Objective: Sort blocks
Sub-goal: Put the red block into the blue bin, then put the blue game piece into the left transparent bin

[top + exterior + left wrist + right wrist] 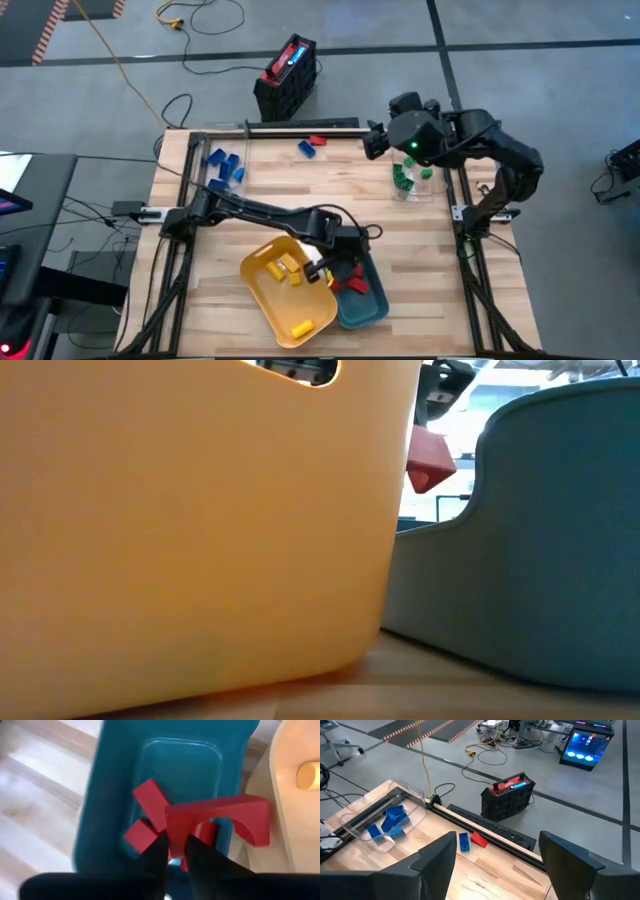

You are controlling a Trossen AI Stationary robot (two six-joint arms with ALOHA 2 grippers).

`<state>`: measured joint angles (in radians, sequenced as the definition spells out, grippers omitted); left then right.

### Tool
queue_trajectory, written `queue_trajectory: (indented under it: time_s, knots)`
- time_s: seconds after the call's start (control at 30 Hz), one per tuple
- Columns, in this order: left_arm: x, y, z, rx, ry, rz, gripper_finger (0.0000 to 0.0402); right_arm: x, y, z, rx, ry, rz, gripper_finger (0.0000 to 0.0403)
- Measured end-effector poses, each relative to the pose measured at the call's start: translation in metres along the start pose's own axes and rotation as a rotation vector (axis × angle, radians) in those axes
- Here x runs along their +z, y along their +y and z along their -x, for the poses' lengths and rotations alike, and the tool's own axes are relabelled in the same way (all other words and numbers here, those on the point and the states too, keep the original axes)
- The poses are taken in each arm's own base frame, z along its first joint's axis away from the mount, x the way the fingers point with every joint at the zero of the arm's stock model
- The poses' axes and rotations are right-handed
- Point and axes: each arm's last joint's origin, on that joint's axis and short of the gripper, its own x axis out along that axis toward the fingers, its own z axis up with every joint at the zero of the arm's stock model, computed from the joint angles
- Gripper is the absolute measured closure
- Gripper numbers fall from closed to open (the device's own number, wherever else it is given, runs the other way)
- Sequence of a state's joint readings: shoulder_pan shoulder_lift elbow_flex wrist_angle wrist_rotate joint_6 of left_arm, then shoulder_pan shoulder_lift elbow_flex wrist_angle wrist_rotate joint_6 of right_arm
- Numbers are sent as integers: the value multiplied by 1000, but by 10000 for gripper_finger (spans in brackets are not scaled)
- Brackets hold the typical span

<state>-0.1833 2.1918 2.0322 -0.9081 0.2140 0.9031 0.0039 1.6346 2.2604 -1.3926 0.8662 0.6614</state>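
Your wooden counter point(420, 260) sits on a grey floor strung with cables, a black and red box point(287, 75) standing just past its far edge.

Your left gripper point(175, 851) hangs over the teal tray point(107, 795) and is clamped on a red arch-shaped block point(227, 815). In the left wrist view its two fingers point(156, 855) pinch one leg of that arch, and the low view shows the block lifted clear between the two trays. Directly under the gripper, three more red blocks point(150, 810) lie on the tray floor. Just beside the gripper stands the yellow tray point(262, 292), touching the teal one, with yellow blocks point(285, 266) lying in it.

Your right gripper point(495, 857) waits at the far right corner of the counter with its fingers wide apart and nothing between them. Ahead of it, near the far edge, a blue block point(464, 841) and a red block point(479, 840) lie side by side. Farther out in the far left corner, more blue blocks point(390, 822) rest in a clear container point(357, 827). Near the arm, green blocks point(402, 178) sit in another clear container point(420, 188).
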Motion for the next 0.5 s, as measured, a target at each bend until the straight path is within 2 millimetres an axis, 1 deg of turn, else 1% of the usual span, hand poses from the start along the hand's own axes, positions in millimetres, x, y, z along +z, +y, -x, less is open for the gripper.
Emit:
queue_trajectory:
  time_s: [0.13, 0.23, 0.33, 0.4, 0.47, 0.5]
  knots:
    - [4, -2, -2, 1, -12, 40, 304, 0, -1, -1, -7, 1, 2, 104]
    - [5, 0, 2, 18, -10, 152, 275, 1, -1, -1, -7, 1, 2, 104]
    - [3, 3, 5, 117, 71, 331, 253, 0, -1, -1, -7, 1, 3, 104]
    - [-3, 4, 7, 149, 143, 410, 249, 0, -1, -1, -8, 2, 4, 104]
    - [-15, 5, 11, 112, 181, 517, 251, -1, -1, 0, -11, 5, 11, 104]
    - [-21, 8, 13, 80, 165, 581, 255, -2, -1, 0, -19, 7, 17, 104]
